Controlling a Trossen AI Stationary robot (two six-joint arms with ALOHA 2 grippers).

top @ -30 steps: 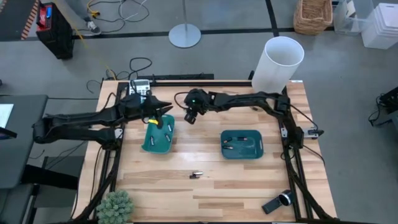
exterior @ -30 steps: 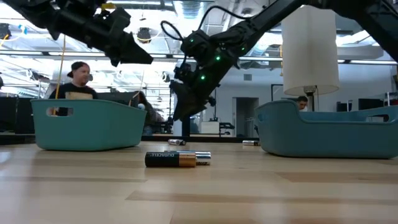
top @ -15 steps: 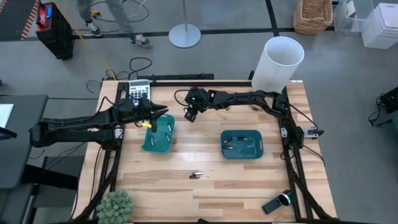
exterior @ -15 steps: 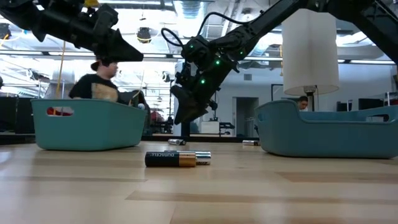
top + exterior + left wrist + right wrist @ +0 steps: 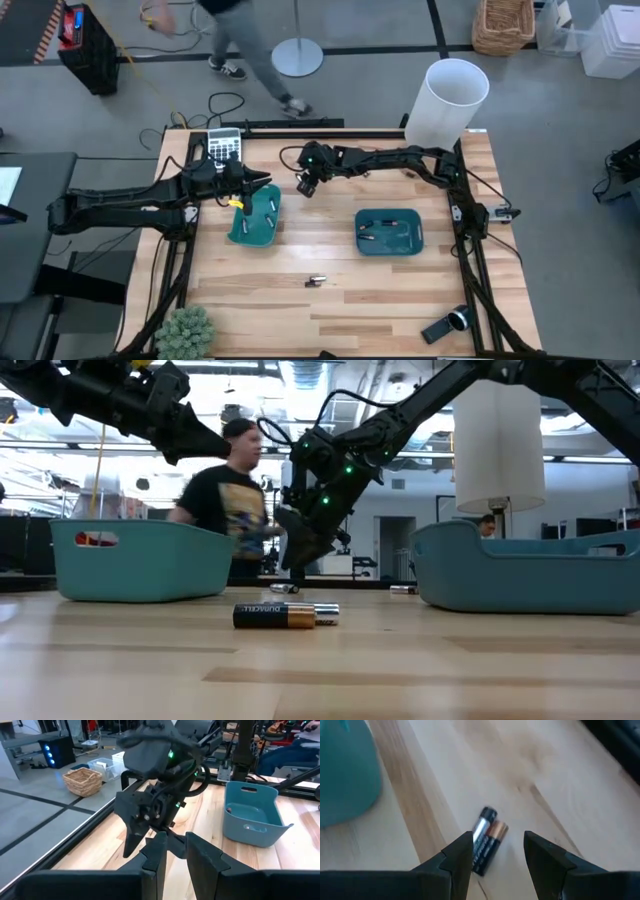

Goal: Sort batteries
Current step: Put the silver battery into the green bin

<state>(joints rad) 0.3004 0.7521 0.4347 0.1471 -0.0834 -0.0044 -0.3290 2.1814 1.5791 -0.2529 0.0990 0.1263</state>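
Two batteries [image 5: 487, 841], one silvery and one dark with a copper end, lie side by side on the wood. My right gripper [image 5: 495, 846] hangs open just above them, a finger on either side, touching nothing [image 5: 303, 190]. My left gripper [image 5: 262, 182] hovers over the far edge of the left teal tray [image 5: 255, 225], its fingers [image 5: 159, 851] a narrow gap apart and empty. Batteries lie in that tray and in the right teal tray [image 5: 390, 232]. Two more batteries [image 5: 316, 281] lie mid-table, close to the low camera [image 5: 285, 616].
A lamp with a white cylindrical shade [image 5: 450, 100] stands at the far right corner, a calculator [image 5: 225, 143] at the far left, a plant [image 5: 185, 333] near left, and a black-and-silver device [image 5: 447, 325] near right. A person [image 5: 250, 40] walks past beyond the far edge.
My left gripper has drawn back a little toward the table's left, away from above the tray's middle. My right gripper has sunk slightly toward the table. A person has walked across behind the table from left to right.
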